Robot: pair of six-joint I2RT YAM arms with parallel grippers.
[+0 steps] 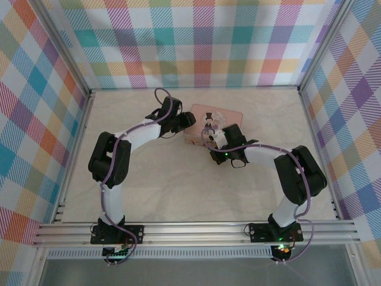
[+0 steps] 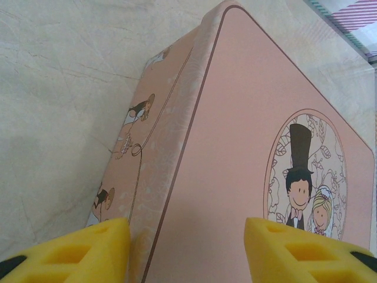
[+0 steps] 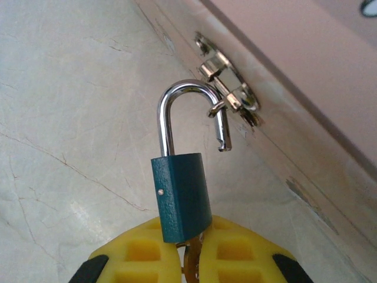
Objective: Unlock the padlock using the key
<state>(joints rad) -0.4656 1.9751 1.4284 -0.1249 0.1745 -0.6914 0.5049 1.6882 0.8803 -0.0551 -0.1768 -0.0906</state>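
Note:
The padlock [image 3: 179,197] has a dark teal body, and its silver shackle [image 3: 168,118] is sprung open. The free end of the shackle is hooked through the metal hasp [image 3: 230,88] on the front wall of the pink tin [image 3: 306,76]. My right gripper [image 3: 191,265] is shut on the key [image 3: 191,259], a thin metal sliver sticking out of the padlock's underside between the yellow pads. My left gripper [image 2: 187,253] straddles the tin's [image 2: 235,135] corner, with one pad [image 2: 88,247] against its side wall and the other over the picture lid. From above, both grippers [image 1: 184,122] [image 1: 215,140] meet at the tin [image 1: 223,114].
The tin lies on a pale marble-look tabletop [image 1: 178,179]. Plaid walls [image 1: 196,42] close in the back and both sides. A metal rail [image 1: 196,229] runs along the near edge by the arm bases.

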